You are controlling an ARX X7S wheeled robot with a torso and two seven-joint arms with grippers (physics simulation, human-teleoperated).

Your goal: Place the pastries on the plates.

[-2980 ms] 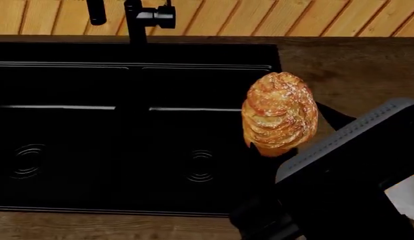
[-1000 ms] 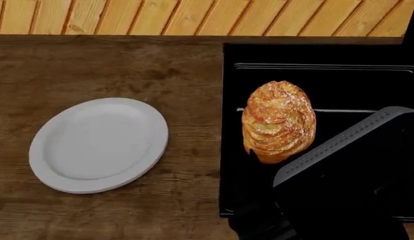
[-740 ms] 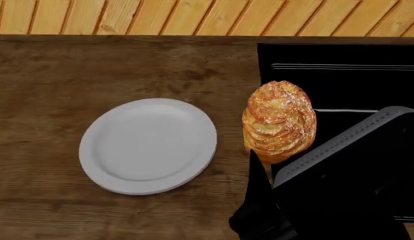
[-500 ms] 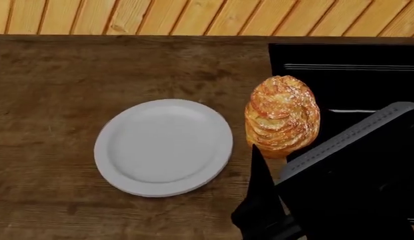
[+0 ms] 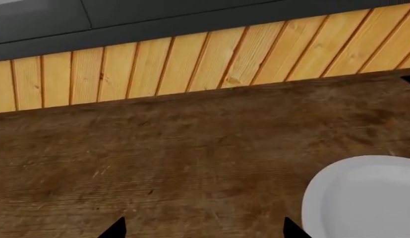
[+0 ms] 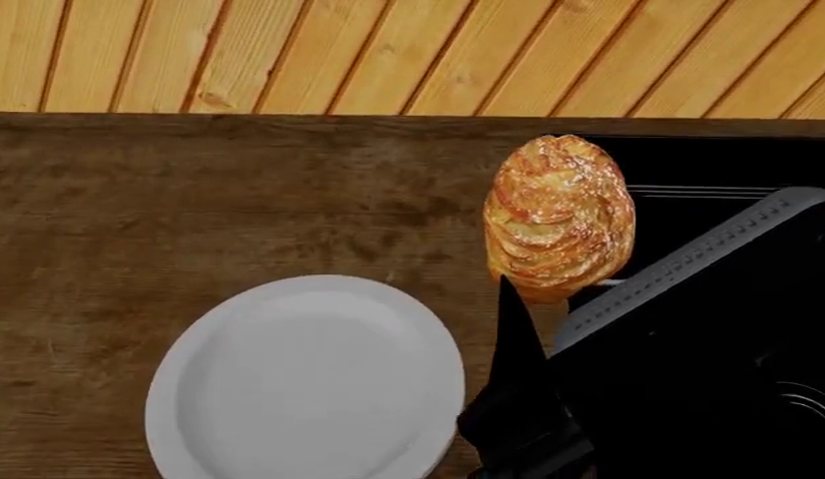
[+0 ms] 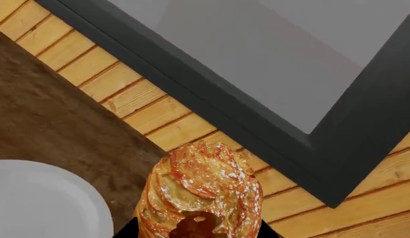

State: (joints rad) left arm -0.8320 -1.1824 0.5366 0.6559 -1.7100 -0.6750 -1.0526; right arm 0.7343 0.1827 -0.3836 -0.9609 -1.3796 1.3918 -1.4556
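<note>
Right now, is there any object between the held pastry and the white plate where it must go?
Nothing visible is in the way. The right gripper holds the puff pastry in the air, and only bare wooden counter lies between it and the empty plate.

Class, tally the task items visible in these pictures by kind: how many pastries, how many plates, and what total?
Pastries: 1, the puff pastry held up in the right gripper
Plates: 1, the white plate on the wooden counter
Total: 2
</note>
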